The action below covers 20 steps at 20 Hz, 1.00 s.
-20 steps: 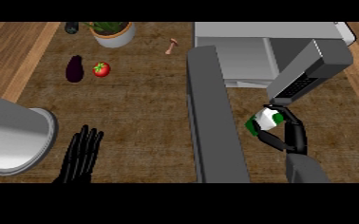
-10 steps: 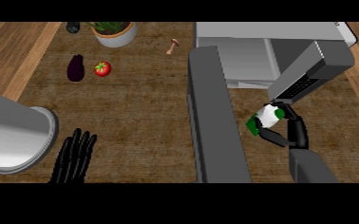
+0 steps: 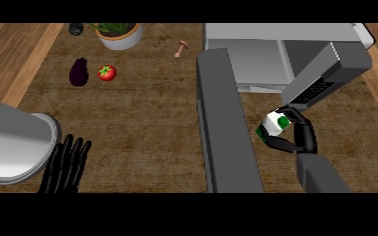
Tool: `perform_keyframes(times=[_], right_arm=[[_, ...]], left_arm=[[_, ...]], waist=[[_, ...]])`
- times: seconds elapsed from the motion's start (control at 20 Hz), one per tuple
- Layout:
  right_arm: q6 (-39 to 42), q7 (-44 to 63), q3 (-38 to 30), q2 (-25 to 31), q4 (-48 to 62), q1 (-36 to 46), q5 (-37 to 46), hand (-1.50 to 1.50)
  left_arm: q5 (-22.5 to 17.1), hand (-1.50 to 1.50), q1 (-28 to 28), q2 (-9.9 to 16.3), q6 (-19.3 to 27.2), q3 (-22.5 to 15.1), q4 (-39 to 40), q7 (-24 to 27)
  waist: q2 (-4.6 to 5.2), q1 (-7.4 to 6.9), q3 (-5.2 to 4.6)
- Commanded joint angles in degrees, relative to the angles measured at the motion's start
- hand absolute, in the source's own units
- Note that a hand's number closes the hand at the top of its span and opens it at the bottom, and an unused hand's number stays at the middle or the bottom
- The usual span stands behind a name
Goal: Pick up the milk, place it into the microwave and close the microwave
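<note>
So the right hand (image 3: 299, 136) has its fingers and thumb curled round the milk (image 3: 274, 126) — a small white-and-green carton, held just in front of the open microwave (image 3: 255, 55), between the swung-out door (image 3: 225, 125) and the control panel side. My guess is the carton is light and fairly stiff, but the flat sides could dent or slip if squeezed at the top, so gripping across the middle of the body looks like the sensible spot. The left hand (image 3: 65, 162) rests at the lower left with fingers straight, next to a grey bowl (image 3: 22, 145) — not involved. Milk isn't inside yet.
</note>
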<state>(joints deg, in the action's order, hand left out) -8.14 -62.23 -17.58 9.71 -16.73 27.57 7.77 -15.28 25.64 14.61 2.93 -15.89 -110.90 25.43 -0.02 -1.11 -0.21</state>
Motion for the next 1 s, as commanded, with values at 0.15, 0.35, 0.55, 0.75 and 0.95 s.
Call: perform_keyframes(times=[0.15,0.35,0.55,0.75,0.95], right_arm=[[5.55,-2.60,2.65,-3.92,-5.71,-1.41,-0.51,1.50],[2.72,1.23,2.54,-6.41,-9.29,0.56,-2.04,1.50],[-2.98,6.32,7.02,-9.54,-20.75,-5.18,-0.20,1.50],[-7.93,11.30,7.51,-9.64,-21.99,-2.08,-0.02,1.50],[-11.04,17.08,8.02,-9.24,-23.54,0.68,1.27,1.50]], left_arm=[[-0.58,-1.50,1.13,0.10,-3.17,2.13,4.03,3.88],[-0.57,-1.50,3.36,-0.83,-2.43,1.47,1.74,2.34],[-1.39,-1.50,0.67,-1.32,-1.59,3.08,0.08,-1.55],[-0.44,-1.50,4.82,-0.81,-5.33,3.11,3.18,3.52],[-3.42,-1.50,1.38,1.19,-8.69,7.96,6.13,3.07]], waist=[[-0.13,0.90,0.18],[-0.06,0.73,0.21],[-0.23,1.32,0.17],[-0.11,0.77,0.20],[-0.04,0.81,0.20]])
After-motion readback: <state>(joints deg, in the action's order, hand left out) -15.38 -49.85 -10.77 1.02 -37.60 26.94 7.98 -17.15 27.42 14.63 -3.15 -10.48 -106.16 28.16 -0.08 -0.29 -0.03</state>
